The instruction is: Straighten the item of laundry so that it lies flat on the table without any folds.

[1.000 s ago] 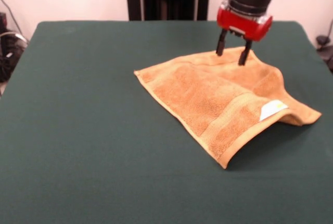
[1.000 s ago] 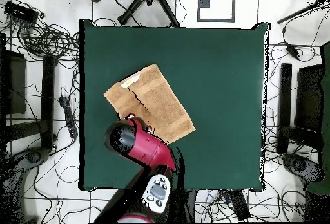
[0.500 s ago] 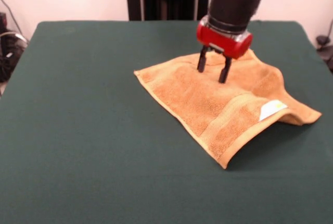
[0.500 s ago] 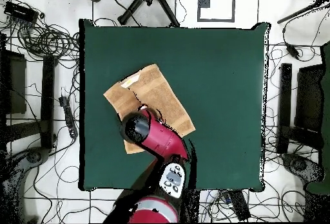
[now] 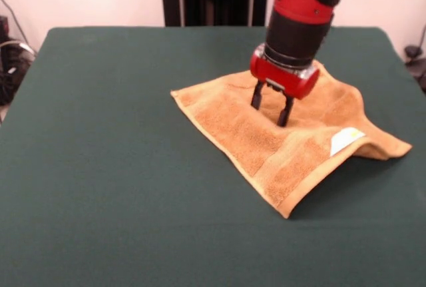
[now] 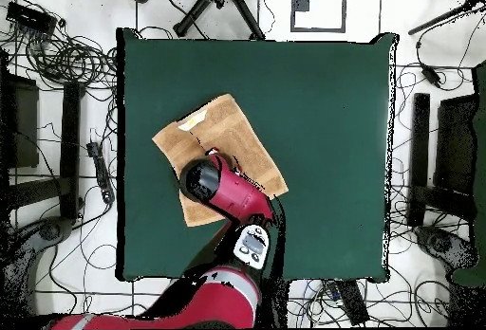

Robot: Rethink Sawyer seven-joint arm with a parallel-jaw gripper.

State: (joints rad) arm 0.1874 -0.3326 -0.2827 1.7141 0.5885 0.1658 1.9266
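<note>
Front view only: hand towel (image 5: 279, 130) corner at 3 o'clock lifted off table (image 5: 100, 167), shadow beneath; white-yellow tag (image 5: 347, 140) at 3 o'clock edge; woven border band along near edge. Orange-tan terry, looped nap, rumpled. Gripper (image 5: 271, 105) over towel centre, black fingers spread wide, tips at cloth, nothing pinched. Overhead view: red arm (image 6: 228, 193) hides gripper; towel (image 6: 242, 151) in table's 9 o'clock half. Green felt-like top.

Front camera, overhead camera (shared table (image 5: 100, 167))
</note>
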